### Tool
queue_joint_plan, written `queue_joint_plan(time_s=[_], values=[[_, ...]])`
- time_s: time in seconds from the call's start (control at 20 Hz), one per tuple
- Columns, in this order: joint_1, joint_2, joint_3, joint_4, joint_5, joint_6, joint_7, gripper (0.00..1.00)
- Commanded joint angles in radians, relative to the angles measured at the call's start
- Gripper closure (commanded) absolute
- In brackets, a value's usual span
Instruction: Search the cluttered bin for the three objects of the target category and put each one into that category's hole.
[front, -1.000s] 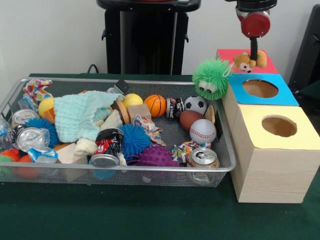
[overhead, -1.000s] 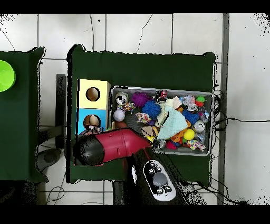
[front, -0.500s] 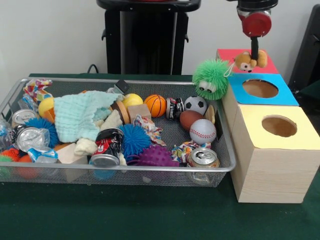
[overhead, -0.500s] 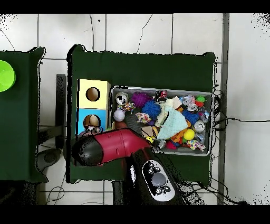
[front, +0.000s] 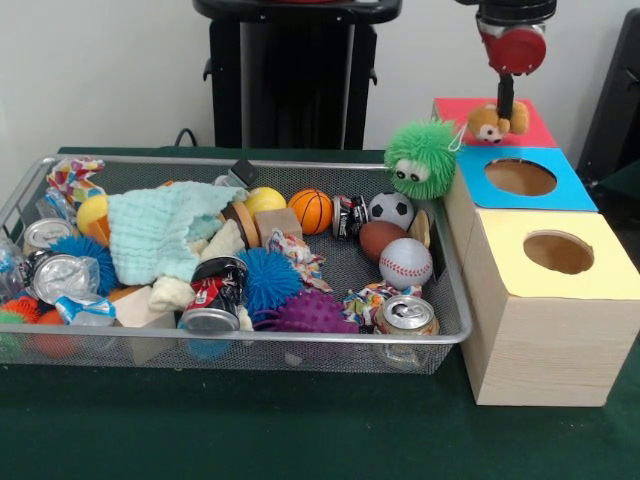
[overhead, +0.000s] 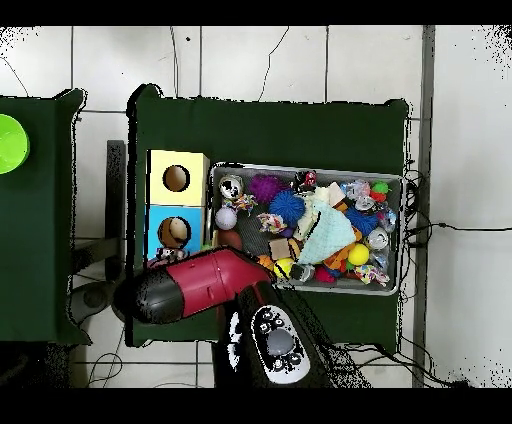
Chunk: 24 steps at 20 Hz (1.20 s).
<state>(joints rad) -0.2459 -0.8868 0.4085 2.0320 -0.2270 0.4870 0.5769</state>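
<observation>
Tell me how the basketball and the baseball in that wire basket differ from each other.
The basketball is orange with dark lines; the baseball is whitish grey with red stitching. The baseball looks the larger of the two, though it also lies nearer the camera. The basketball lies toward the basket's back, beside a yellow ball; the baseball lies near the right end, in front of a brown football. Both are round toy sports balls lying loose.

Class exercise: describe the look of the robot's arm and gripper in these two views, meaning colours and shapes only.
In the front view, the arm ends in a round red joint under a black section, with a thin dark gripper below. From overhead, the arm is a fat red link with a black rounded end and a black-and-grey disc.
</observation>
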Motion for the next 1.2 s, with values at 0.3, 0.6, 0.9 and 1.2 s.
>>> queue_joint_plan(time_s=[0.3, 0.6, 0.9, 1.2], values=[[-0.001, 0.056, 0.010, 0.043, -0.029, 0.140, 0.125, 1.00], [0.012, 0.082, -0.004, 0.032, -0.031, 0.166, 0.138, 1.00], [0.006, 0.098, 0.009, 0.032, -0.017, 0.220, 0.124, 1.00], [0.019, 0.111, 0.009, 0.026, -0.018, 0.214, 0.143, 1.00]])
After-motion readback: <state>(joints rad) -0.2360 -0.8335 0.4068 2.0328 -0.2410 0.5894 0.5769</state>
